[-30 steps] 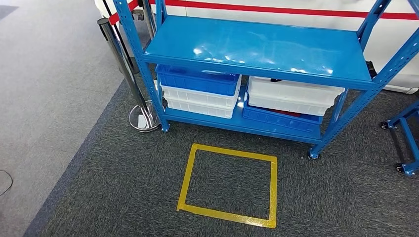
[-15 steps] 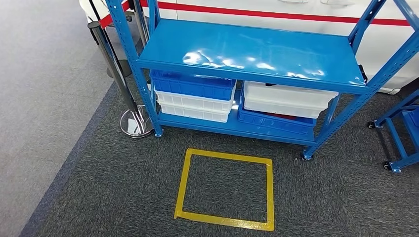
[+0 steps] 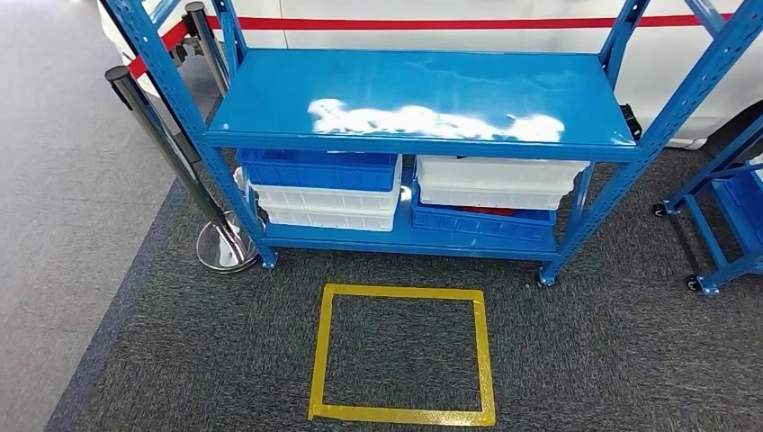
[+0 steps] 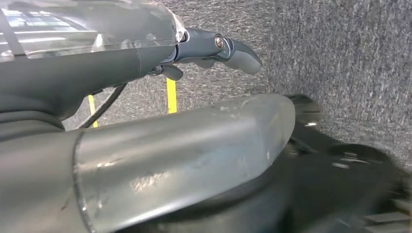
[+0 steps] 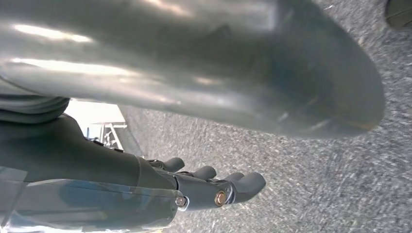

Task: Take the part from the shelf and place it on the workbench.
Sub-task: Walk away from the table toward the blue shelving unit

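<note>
a: head view, item one: blue shelf, top board bare and glossy; lower board holds blue and white bins. the part cannot be made out.
b: floor?
a: yellow tape square on dark carpet.
b: hands?
a: left hand and right hand both hang over carpet, fingers loosely extended, holding nothing.
</note>
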Available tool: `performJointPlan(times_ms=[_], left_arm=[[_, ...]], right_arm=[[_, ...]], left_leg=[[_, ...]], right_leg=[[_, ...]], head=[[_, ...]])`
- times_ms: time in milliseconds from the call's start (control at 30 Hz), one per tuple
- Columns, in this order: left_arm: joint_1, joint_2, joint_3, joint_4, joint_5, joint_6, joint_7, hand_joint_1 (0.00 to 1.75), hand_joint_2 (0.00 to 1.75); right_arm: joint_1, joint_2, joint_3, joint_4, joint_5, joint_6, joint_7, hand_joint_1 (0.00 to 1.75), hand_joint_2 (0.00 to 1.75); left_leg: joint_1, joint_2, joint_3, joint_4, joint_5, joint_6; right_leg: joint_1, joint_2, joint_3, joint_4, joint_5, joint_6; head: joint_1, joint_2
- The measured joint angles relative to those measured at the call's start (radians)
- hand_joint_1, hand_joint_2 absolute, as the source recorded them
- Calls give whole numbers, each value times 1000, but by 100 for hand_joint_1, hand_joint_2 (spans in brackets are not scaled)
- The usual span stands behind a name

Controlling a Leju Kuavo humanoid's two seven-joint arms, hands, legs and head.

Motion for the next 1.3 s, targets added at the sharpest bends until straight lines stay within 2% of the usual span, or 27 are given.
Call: performJointPlan(times_ms=[33,100,133,167,267,333,400,467,500,533,600,633,667,767,833,867,900,967,1000,1033,1067,1100,1133,1167,1200,1233,1300], left_arm=[[2,0,0,0,0,0,0,0,0],[5,0,0,0,-1,0,0,0,0],[5,0,0,0,-1,0,0,0,0],[5,0,0,0,-1,-1,0,0,0],[2,1,0,0,-1,-1,1,0,0],[2,0,0,0,-1,0,0,0,0],[3,0,0,0,-3,0,-1,0,0],[3,0,0,0,-6,0,-1,0,0],[3,0,-1,0,-8,-1,-1,0,0],[3,0,-1,0,-10,-3,-1,0,0],[3,0,-1,0,-12,-6,-1,0,0],[3,0,-2,0,-12,-7,-2,0,0],[3,0,-2,0,-14,-8,-3,0,0],[-2,0,-5,0,-18,-13,-7,0,0],[-5,1,-8,0,-20,-15,-10,0,0],[-7,2,-10,0,-20,-16,-11,0,0],[-6,2,-11,0,-20,-17,-11,0,0],[-3,2,-14,0,-21,-18,-12,0,0],[0,2,-15,0,-22,-18,-12,0,0],[4,2,-16,0,-23,-18,-12,0,0],[7,2,-17,0,-23,-18,-12,0,0],[11,2,-17,0,-23,-17,-12,0,0],[15,3,-17,0,-24,-16,-12,0,0],[18,4,-18,0,-24,-16,-12,0,0],[17,4,-18,0,-25,-15,-11,0,0],[16,5,-19,0,-26,-14,-11,0,0],[10,5,-21,0,-28,-12,-11,0,0]], right_arm=[[0,0,0,0,0,0,0,0,0],[1,0,0,0,0,0,0,0,0],[0,1,0,0,0,0,0,0,0],[-1,1,0,0,0,0,0,0,0],[-2,2,0,0,0,1,-8,0,0],[-1,2,0,0,2,0,-17,0,0],[-2,2,0,0,3,5,-15,0,0],[-3,3,0,0,4,16,-5,0,0],[-3,3,0,1,5,22,-1,0,0],[-3,3,0,1,5,27,4,0,0],[-1,3,0,1,5,34,8,0,0],[0,3,0,1,5,37,9,0,0],[-1,3,0,1,5,39,9,0,0],[-5,3,0,1,5,49,9,0,0],[-1,4,0,1,5,53,9,0,0],[0,4,0,1,5,54,9,0,0],[2,4,0,1,5,54,9,0,0],[2,5,0,1,5,55,9,0,0],[2,5,0,1,4,55,9,0,0],[3,5,0,1,4,56,9,0,0],[4,5,0,1,4,57,9,0,0],[6,5,-1,1,4,59,10,0,0],[9,6,-1,2,4,61,10,0,0],[11,7,-1,2,4,63,10,0,0],[10,8,-1,3,4,64,11,0,0],[9,9,-1,3,4,65,11,0,0],[1,9,-1,3,4,67,12,0,0]], left_leg=[[0,-1,-8,-17,35,2],[0,-10,18,-134,135,12],[-2,-18,36,-192,170,19],[-4,-26,49,-232,184,26],[-7,-31,65,-269,174,42],[-2,-27,80,-287,174,52],[0,-20,95,-300,172,63],[-2,-15,104,-301,163,68],[-2,-14,111,-300,157,68],[-2,-13,119,-300,148,67],[-2,-13,140,-300,128,60],[-3,-12,150,-299,116,55],[-5,-12,158,-298,105,49],[-8,-8,176,-303,80,32],[-6,-5,189,-289,66,21],[-4,-4,176,-251,54,15],[-1,-4,144,-190,38,10],[1,-5,34,-42,11,4],[2,-5,-14,5,17,2],[1,-5,-47,11,50,4],[1,-5,-60,-24,105,7],[-1,-5,-61,-90,173,14],[-4,-6,-54,-150,226,23],[-9,-6,-41,-194,254,32],[-15,-5,-25,-224,254,42],[-19,-6,-8,-233,235,49],[-18,-11,38,-268,201,63]], right_leg=[[0,8,11,0,-7,1],[0,21,33,-1,-22,5],[1,26,40,0,-29,9],[1,30,43,0,-33,14],[1,37,42,-6,-39,30],[2,26,41,11,-53,41],[0,9,-5,104,-92,47],[-2,1,-86,226,-128,51],[-4,0,-113,257,-124,54],[-5,-2,-122,251,-98,56],[-9,-8,-90,145,-11,57],[-9,-13,-66,84,16,56],[-7,-17,-46,41,28,53],[-1,-17,-25,14,4,36],[-4,-14,-1,5,-7,22],[-7,-14,15,-2,-14,15],[-8,-14,31,-7,-22,10],[-8,-12,58,-12,-43,4],[-8,-9,72,-13,-55,4],[-7,-5,91,-16,-70,4],[-7,-1,113,-19,-84,6],[-6,2,137,-24,-100,8],[-6,4,161,-31,-115,11],[-6,5,181,-40,-127,16],[-7,6,199,-53,-137,23],[-8,6,217,-61,-138,31],[-7,4,225,-25,-107,46]], head=[[0,0],[0,0],[1,0],[1,0],[1,0],[4,0],[10,0],[13,0],[14,0],[14,0],[16,0],[18,0],[19,0],[18,0],[13,0],[8,0],[3,0],[-4,0],[-4,0],[-6,0],[-6,0],[-6,0],[-5,0],[-4,0],[-4,0],[-3,0],[-6,0]])
